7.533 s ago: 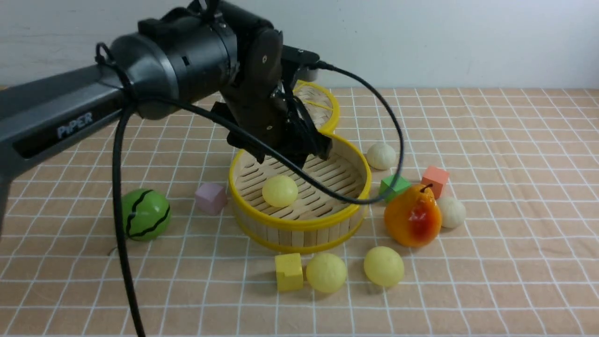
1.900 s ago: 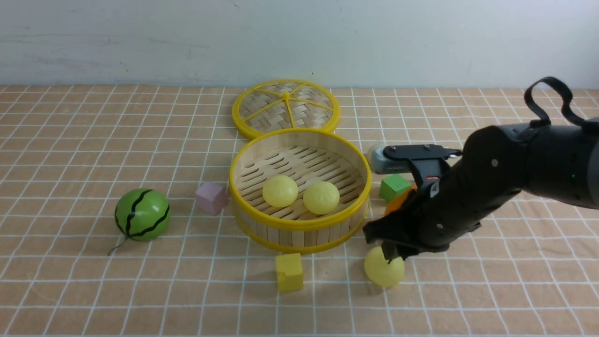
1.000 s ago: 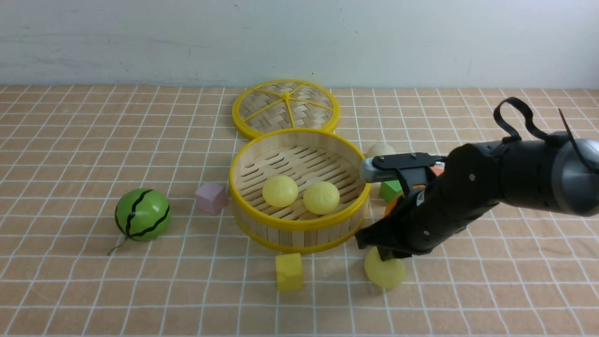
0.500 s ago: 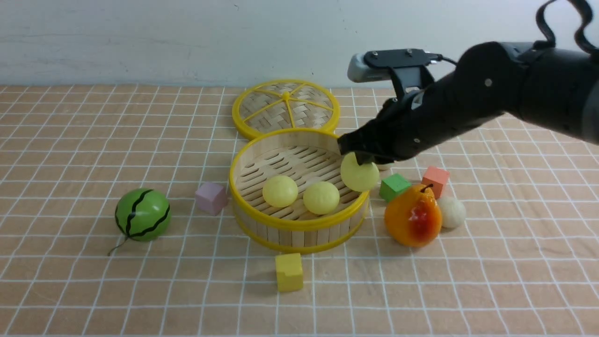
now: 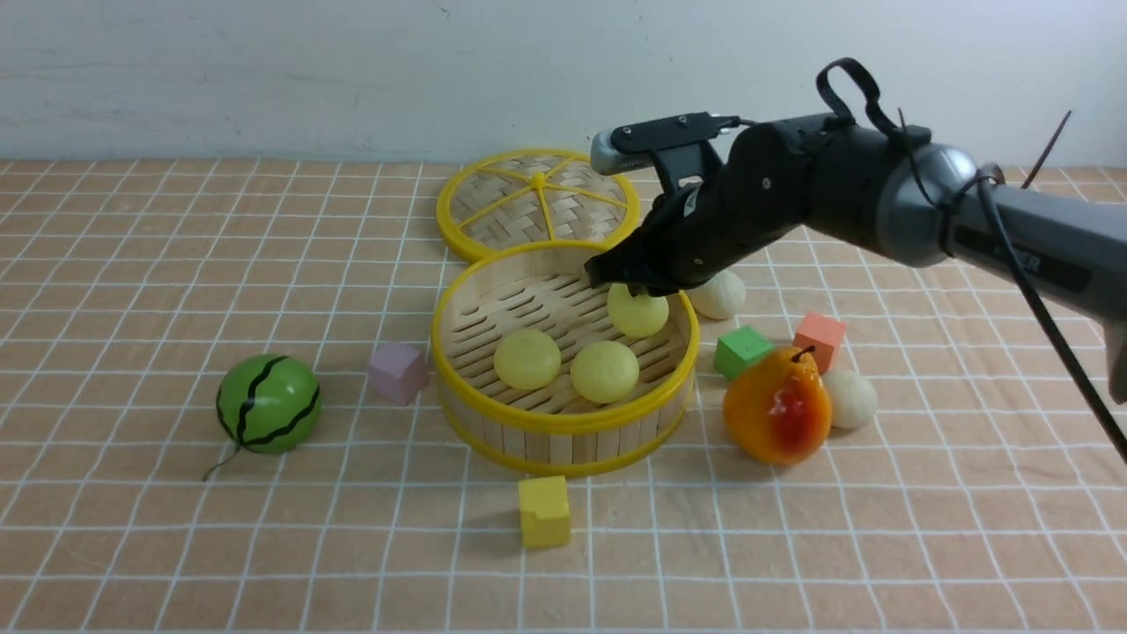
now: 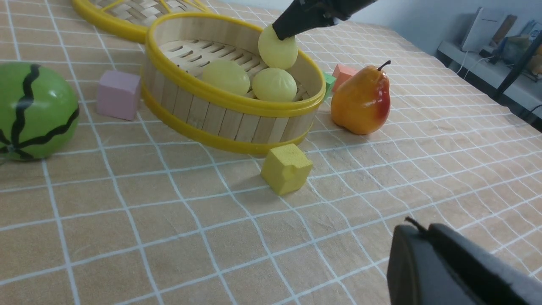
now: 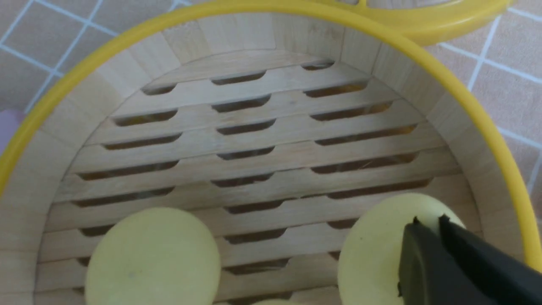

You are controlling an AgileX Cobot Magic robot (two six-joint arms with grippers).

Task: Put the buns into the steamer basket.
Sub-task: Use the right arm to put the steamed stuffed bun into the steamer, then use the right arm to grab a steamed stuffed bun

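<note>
The steamer basket [image 5: 563, 427] stands mid-table with two pale yellow buns [image 5: 526, 358] [image 5: 604, 371] on its slatted floor. My right gripper [image 5: 629, 283] is shut on a third pale yellow bun [image 5: 637, 310] and holds it inside the basket's far right side, just above the floor. The right wrist view shows the gripper [image 7: 427, 222] pinching this bun [image 7: 372, 250]. Two off-white buns [image 5: 718, 293] [image 5: 850, 398] lie on the cloth right of the basket. My left gripper [image 6: 417, 226] is shut and empty, well above the cloth near the front, away from the basket [image 6: 228, 123].
The flat woven lid [image 5: 537, 202] lies behind the basket. A pear [image 5: 777, 405], a green cube [image 5: 742, 350] and an orange cube [image 5: 818, 339] sit to the right. A yellow cube [image 5: 543, 511] is in front, a pink cube [image 5: 397, 372] and a watermelon ball [image 5: 268, 403] to the left.
My right gripper took the yellow bun from the cloth in front of the basket, lifted it over the rim and has lowered it into the basket's far right side.
</note>
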